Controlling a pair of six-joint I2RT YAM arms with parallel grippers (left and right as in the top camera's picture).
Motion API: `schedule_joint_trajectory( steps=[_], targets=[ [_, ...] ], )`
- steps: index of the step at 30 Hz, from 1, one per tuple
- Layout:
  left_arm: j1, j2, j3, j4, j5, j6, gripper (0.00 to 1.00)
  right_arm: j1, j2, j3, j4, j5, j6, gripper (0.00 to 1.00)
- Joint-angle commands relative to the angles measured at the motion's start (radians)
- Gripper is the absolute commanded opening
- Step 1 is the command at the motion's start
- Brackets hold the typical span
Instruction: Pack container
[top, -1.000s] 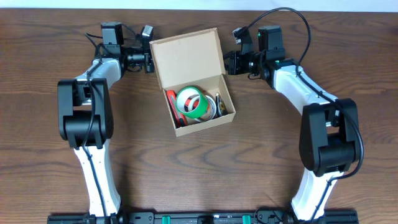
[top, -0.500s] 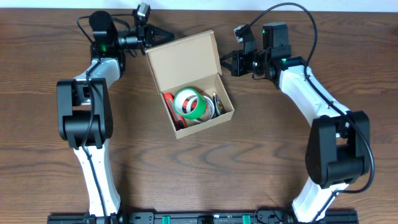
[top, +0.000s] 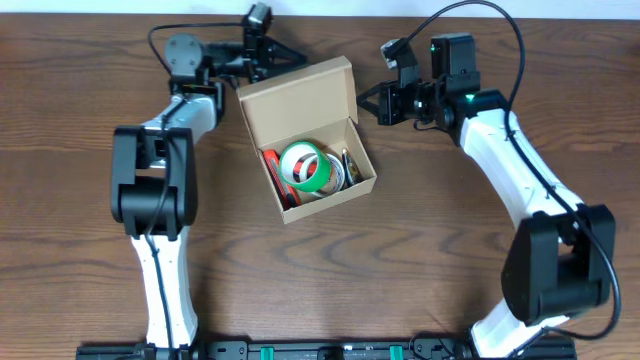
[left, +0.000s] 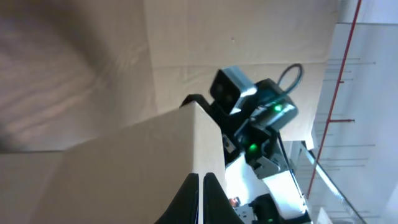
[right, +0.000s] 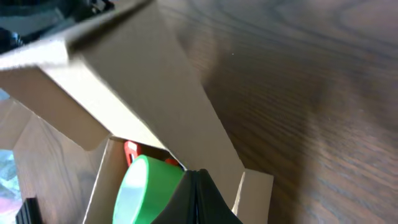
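Overhead, we find the left tool (top: 290, 56) at upper left of centre, just behind the top edge of the flap (top: 298, 100). We judge it is placed there to tip the flap forward over the load. Its fingers (left: 186, 204) sit nearly together. In the left wrist view the flap edge runs into the thin slit between them, and we cannot tell whether they pinch it. At centre the container (top: 332, 200) rests on the worktop (top: 430, 260) with a green tape roll (top: 308, 166) inside and the flap half raised. Further right, the right tool (top: 372, 103) has its fingers (right: 214, 200) pressed together, gripping nothing. It sits just beside the flap's right edge, probably to nudge it shut.
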Motion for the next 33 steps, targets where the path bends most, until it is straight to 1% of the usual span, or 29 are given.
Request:
schedule_joint_trajectory(
  steps=[1, 5, 11, 16, 28, 33],
  targets=[
    [-0.031, -0.005, 0.012, 0.011, 0.018, -0.078, 0.05, 0.002, -0.078, 0.011, -0.027, 0.044, -0.013, 0.01],
    [-0.06, -0.025, 0.012, 0.009, 0.018, -0.078, 0.05, 0.002, -0.146, 0.011, -0.084, 0.083, -0.011, 0.01],
    [-0.09, -0.067, 0.012, 0.003, 0.017, -0.078, 0.05, 0.003, -0.219, 0.011, -0.124, 0.126, 0.041, 0.01],
    [-0.128, -0.109, 0.012, 0.003, 0.018, -0.078, 0.05, 0.005, -0.225, 0.012, -0.143, 0.128, 0.106, 0.01],
    [-0.271, -0.132, 0.012, -0.009, 0.017, -0.078, 0.05, 0.047, -0.229, 0.048, -0.176, 0.127, 0.119, 0.01],
    [-0.262, -0.132, 0.012, -0.009, 0.017, -0.078, 0.05, 0.056, -0.229, 0.059, -0.241, 0.13, 0.106, 0.01]
  ],
)
